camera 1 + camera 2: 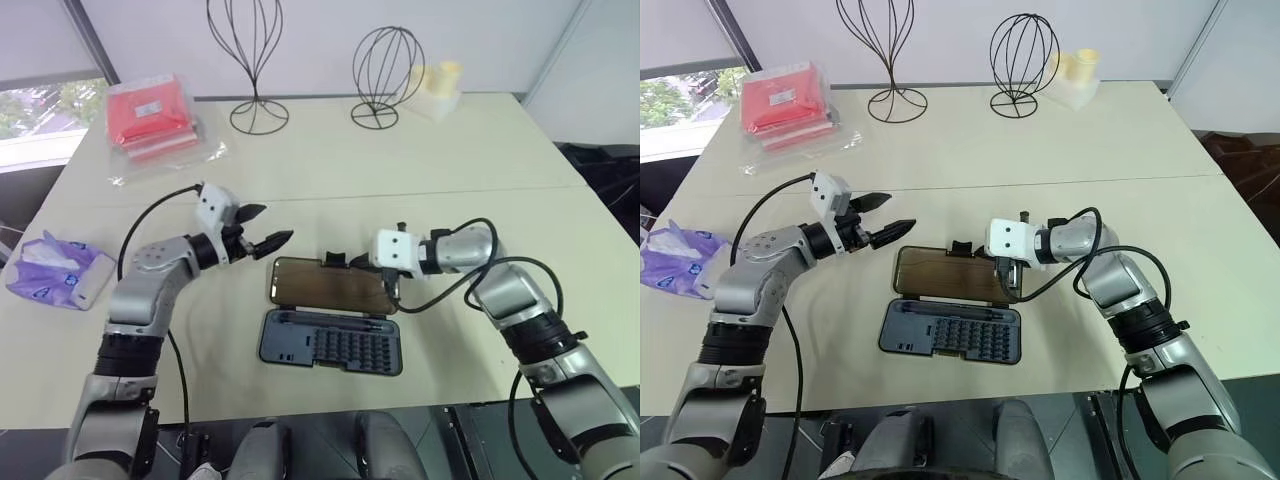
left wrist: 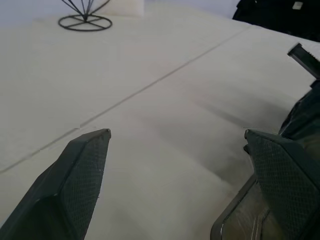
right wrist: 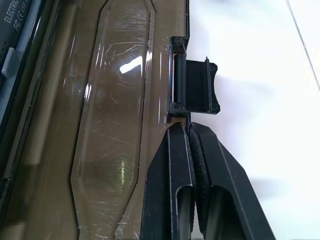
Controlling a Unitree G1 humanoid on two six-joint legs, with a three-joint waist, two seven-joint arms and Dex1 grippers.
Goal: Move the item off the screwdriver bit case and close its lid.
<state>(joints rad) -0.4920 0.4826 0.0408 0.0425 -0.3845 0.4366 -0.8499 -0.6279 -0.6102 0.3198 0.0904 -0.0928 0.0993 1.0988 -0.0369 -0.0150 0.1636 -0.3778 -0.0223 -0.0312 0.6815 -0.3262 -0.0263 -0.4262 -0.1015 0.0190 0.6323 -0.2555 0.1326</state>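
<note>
Matte cream table point(image 1: 420, 170). Flat grey screwdriver bit case point(image 1: 330, 343) lies open, bits in rows; its scratched translucent brown lid point(image 1: 330, 285) lies flat behind. My right gripper point(image 3: 190, 132), fingers pressed together, sits at the lid's edge by the black latch tab point(image 3: 197, 92). My left gripper point(image 1: 262, 228) is spread, empty, beside the lid. Crinkly purple-and-white tissue pack point(image 1: 55, 270) lies far left.

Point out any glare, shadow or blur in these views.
Right wrist view: bright glare patches and fine scratches on the brown lid, and the shut right gripper looms soft-edged. Left wrist view: the open left gripper frames soft streaked shadows on the table. Left eye view: even light, with a faint shadow under the screwdriver bit case.
</note>
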